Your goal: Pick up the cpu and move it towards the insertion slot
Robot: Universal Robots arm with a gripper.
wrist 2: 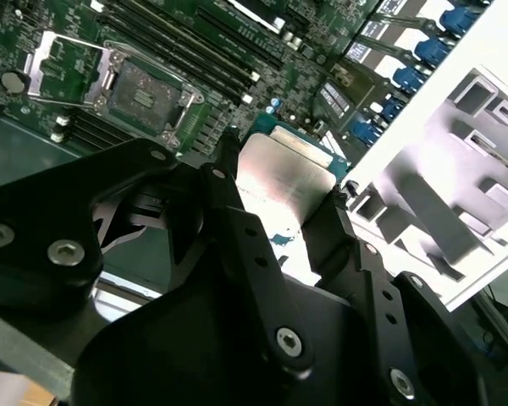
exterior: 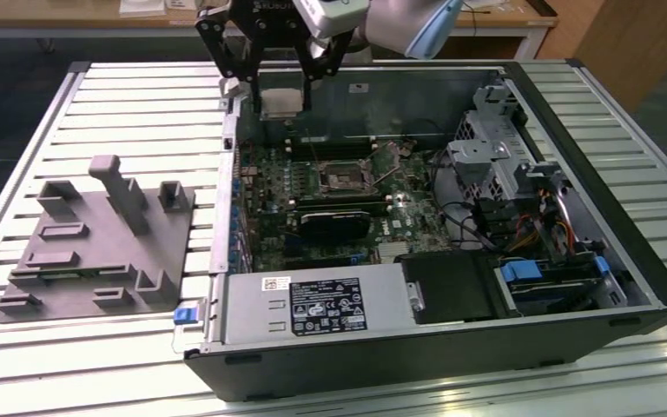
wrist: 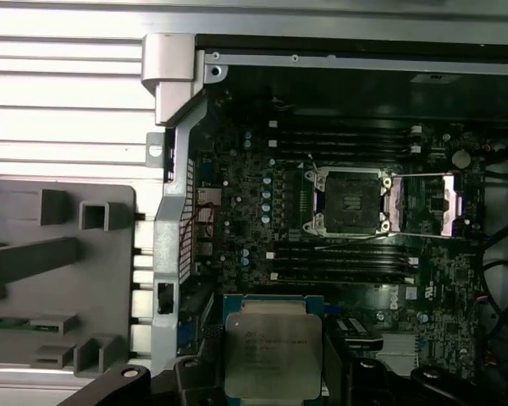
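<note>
The end effector (exterior: 282, 74) is clenched on the cpu (exterior: 282, 94) and holds it in the air, above the far edge of the open computer case (exterior: 611, 261) in the exterior view. In both wrist views the black fingers (wrist 2: 229, 211) press the chip from two opposite sides. The silvery face of the cpu (wrist: 273, 355) shows in the first wrist view, and the second wrist view shows the cpu (wrist 2: 286, 182) too.

The insertion slot (exterior: 340, 176) lies on the green board (exterior: 415, 208) inside the case, below the chip and nearer to the camera in the exterior view, well apart from it. In the first wrist view the insertion slot (wrist: 349, 200) has a shiny frame around a dark centre, and its metal cover (wrist: 425, 205) is folded open beside it. The second wrist view shows the insertion slot (wrist 2: 142, 87) on the board beyond the fingers.

A grey block (exterior: 96, 248) with upright posts stands on the table (exterior: 136, 104) at the exterior view's left of the case. The table is made of pale metal slats.
</note>
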